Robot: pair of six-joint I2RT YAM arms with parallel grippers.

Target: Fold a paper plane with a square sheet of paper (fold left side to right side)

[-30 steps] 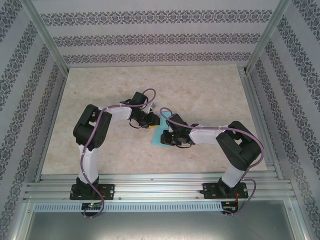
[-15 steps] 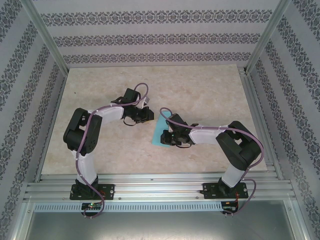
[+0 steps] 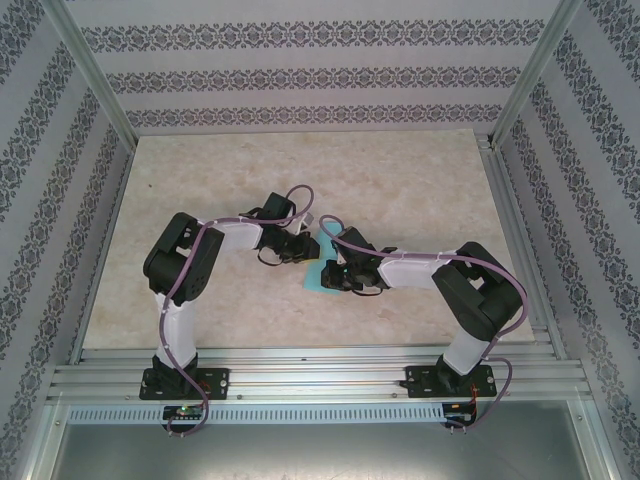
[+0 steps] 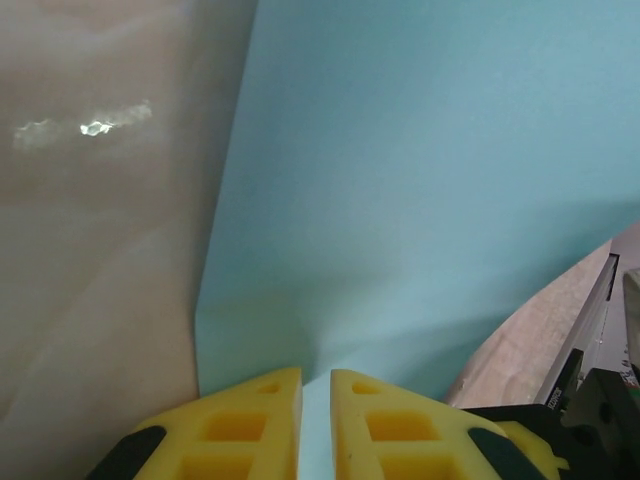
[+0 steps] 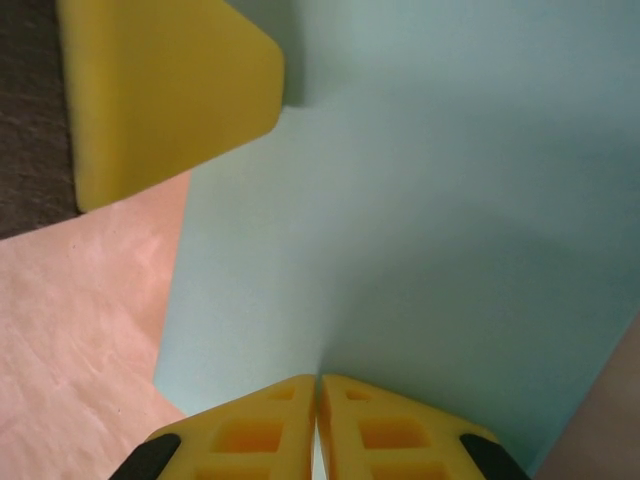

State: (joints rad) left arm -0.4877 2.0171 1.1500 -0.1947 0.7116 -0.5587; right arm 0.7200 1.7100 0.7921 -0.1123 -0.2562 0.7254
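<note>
The turquoise square sheet of paper lies mid-table, mostly covered by both grippers. My left gripper comes at it from the left and my right gripper from the right. In the left wrist view the sheet rises away from the gripper, whose yellow fingers are shut on its near edge. In the right wrist view the sheet runs into the gripper, also shut on its edge. One left finger shows at the upper left, resting at the sheet's left edge.
The sheet sits on a beige marbled tabletop walled by patterned panels. Aluminium rails run along the near edge by the arm bases. A metal frame post shows at the right of the left wrist view.
The left gripper pulled back to the upper left, away from the sheet, then returned and shut on its edge. Less of the sheet shows from above. The right gripper has stayed put.
</note>
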